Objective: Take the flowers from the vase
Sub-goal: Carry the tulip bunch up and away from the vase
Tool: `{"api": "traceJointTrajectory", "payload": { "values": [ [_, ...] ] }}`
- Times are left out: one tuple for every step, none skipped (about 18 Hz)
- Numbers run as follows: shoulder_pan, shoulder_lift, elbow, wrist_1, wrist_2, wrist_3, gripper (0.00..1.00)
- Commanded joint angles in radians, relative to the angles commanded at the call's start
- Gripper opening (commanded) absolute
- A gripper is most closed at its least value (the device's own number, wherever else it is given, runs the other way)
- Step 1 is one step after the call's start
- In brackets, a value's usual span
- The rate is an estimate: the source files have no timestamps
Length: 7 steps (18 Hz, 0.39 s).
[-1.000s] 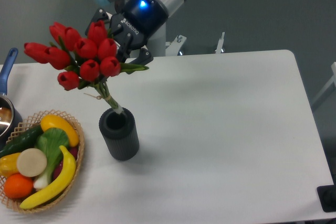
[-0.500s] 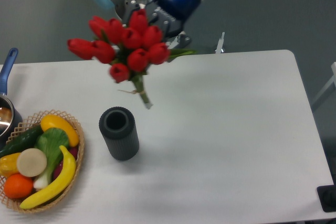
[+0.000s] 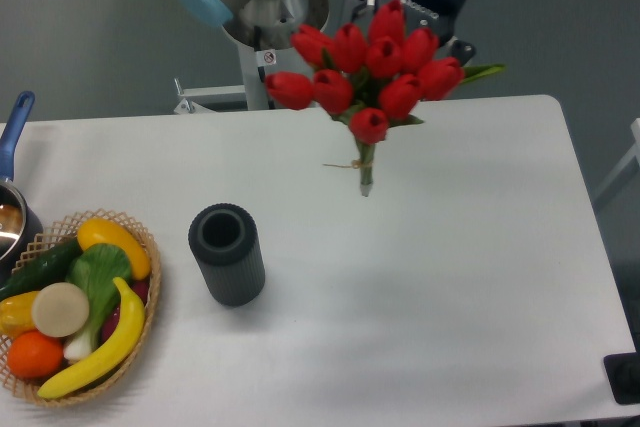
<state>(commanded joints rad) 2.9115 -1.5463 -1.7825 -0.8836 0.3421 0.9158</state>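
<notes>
The flowers (image 3: pixel 375 72) are hanging in the air above the far part of the table (image 3: pixel 450 277), up and to the right of the vase (image 3: pixel 227 254) and well apart from it, with their tied stems pointing down at the tabletop and touching nothing. The gripper (image 3: pixel 432 19) is sitting right behind the red heads, and the bunch is hiding its fingers, so the jaws themselves cannot be made out; since nothing else is supporting the flowers, it is most likely gripping them among the leaves. The vase is standing upright with its round mouth open and nothing in it. To the left, a basket of fruit (image 3: pixel 75 307) is sitting near the table's edge, with a pot (image 3: pixel 12 212) just behind it. Judging from this, the pick is essentially complete: the flowers are out, and only holding them steady is left.
</notes>
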Motion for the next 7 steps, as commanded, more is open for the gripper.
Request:
{"api": "traceJointTrajectory", "payload": {
  "values": [
    [0.005, -0.002, -0.002, 0.0, 0.0, 0.0, 0.56],
    [0.014, -0.003, -0.006, 0.0, -0.002, 0.002, 0.56],
    [0.02, -0.003, -0.014, 0.0, -0.002, 0.009, 0.56],
    [0.02, -0.003, -0.02, 0.0, -0.002, 0.02, 0.56],
    [0.021, -0.008, -0.026, 0.0, -0.002, 0.024, 0.56],
    [0.025, -0.015, -0.029, 0.0, -0.002, 0.031, 0.56],
    [0.032, -0.02, -0.04, 0.0, -0.002, 0.037, 0.56]
  ]
}}
